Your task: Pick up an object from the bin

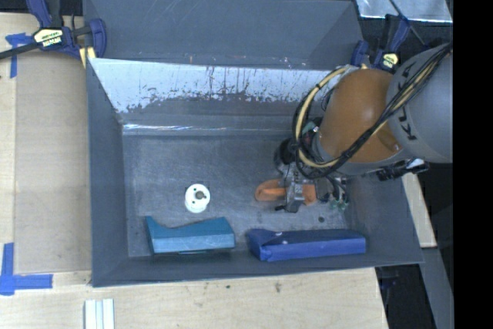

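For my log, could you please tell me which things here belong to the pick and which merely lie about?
Job in hand:
end effector
orange thing under it, bin's right
grey bin

Lying about:
white round piece
light blue block
dark blue bar

Just right of the bin (231, 35), on the grey arm (435, 115): large black lettering, slanted, partly covered by the black and yellow cables (389, 113) running across it. Readable there: a single capital that looks like a K. Remaining letters hidden or cut off, not to be made out. Elsewhere in and about the bin, print too small to read.
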